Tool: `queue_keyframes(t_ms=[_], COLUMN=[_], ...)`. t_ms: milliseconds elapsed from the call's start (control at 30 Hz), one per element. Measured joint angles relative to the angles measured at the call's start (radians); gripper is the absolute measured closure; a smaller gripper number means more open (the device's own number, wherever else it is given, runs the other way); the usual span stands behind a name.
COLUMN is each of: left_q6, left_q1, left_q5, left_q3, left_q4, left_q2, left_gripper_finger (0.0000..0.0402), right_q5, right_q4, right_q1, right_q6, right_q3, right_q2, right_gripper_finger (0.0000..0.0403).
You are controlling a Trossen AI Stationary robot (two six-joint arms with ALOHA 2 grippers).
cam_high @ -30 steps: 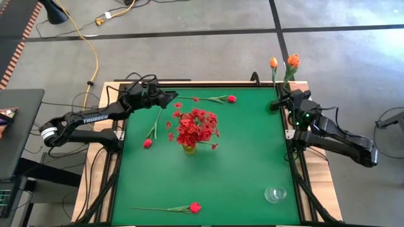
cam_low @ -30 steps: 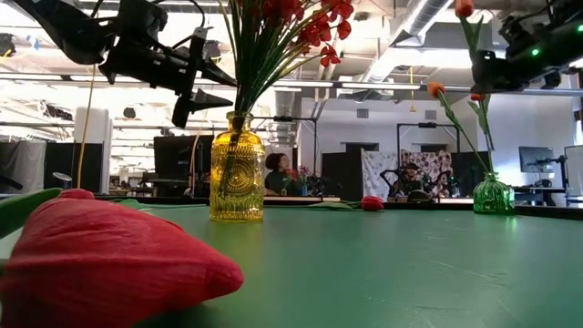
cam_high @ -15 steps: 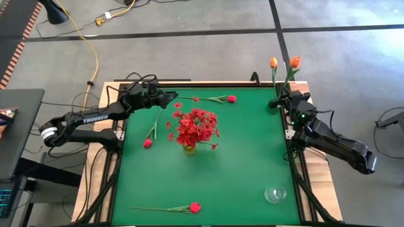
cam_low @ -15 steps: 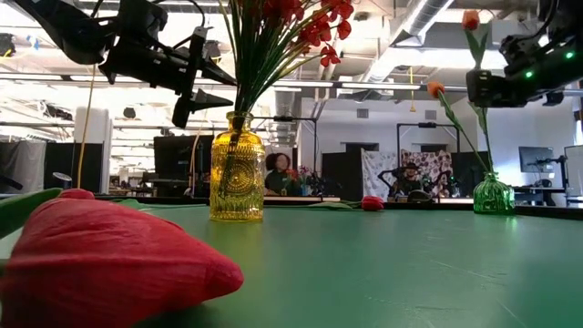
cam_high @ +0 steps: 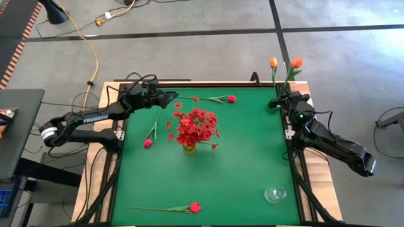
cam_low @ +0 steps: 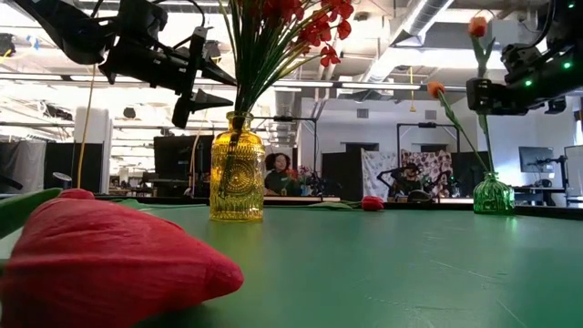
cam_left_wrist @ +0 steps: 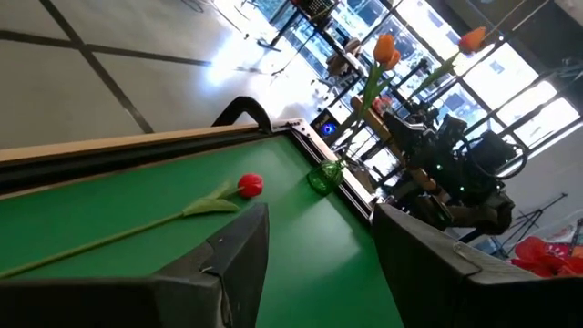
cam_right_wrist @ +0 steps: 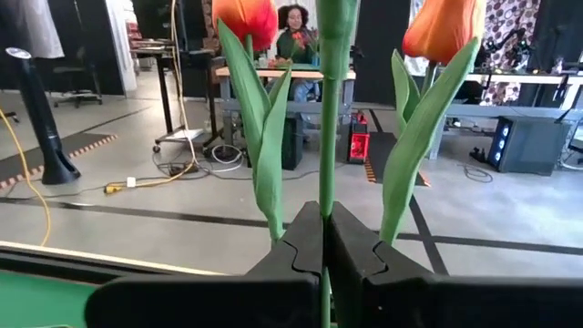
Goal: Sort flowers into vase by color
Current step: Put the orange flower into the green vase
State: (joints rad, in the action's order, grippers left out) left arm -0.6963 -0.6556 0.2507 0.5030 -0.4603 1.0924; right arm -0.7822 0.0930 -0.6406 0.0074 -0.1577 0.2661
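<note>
My right gripper point(cam_high: 278, 101) is shut on a green stem above the small green vase point(cam_low: 493, 194) at the table's far right corner. Two orange tulip buds point(cam_high: 273, 62) point(cam_high: 296, 62) stand over that vase. A yellow vase point(cam_low: 237, 169) at mid-table holds bushy red sprigs point(cam_high: 197, 126). Three red-pink tulips lie flat on the green top: one near the far edge point(cam_high: 231, 98), one at the left point(cam_high: 147, 143), one at the near edge point(cam_high: 195, 207). My left gripper point(cam_high: 172, 98) is open and hovers above the far left of the table, beside the far tulip's stem end. My right gripper pinches an upright green stem point(cam_right_wrist: 327, 182) between its two fingers, which lie level and across it. The stem runs up out of the right wrist view. In the low view the stem's lower part point(cam_low: 488, 159) reaches down into the green vase.
A clear glass vase point(cam_high: 275, 194) stands near the table's near right corner. The right wrist view shows orange buds point(cam_right_wrist: 246, 18) point(cam_right_wrist: 444, 27) and their leaves on both sides of the held stem. Bare green top lies between the yellow vase and the right edge.
My right gripper, still shut on the stem, has come down toward the green vase, and the upper orange bud stands lower than before in the low view. The left arm and the flowers lying on the table have kept still.
</note>
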Motion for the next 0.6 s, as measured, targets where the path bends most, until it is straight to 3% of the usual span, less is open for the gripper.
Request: queue_keyframes(t_ms=[600], left_q6=[-0.004], left_q1=[0.000], left_q5=[0.001], left_q3=[0.000], left_q4=[0.000], left_q2=[0.000], left_gripper_finger=[0.0217], right_q5=[0.003], right_q4=[-0.001], right_q1=[-0.018], right_q6=[0.013], right_q3=[0.000], right_q2=[0.002], right_gripper_finger=[0.0375])
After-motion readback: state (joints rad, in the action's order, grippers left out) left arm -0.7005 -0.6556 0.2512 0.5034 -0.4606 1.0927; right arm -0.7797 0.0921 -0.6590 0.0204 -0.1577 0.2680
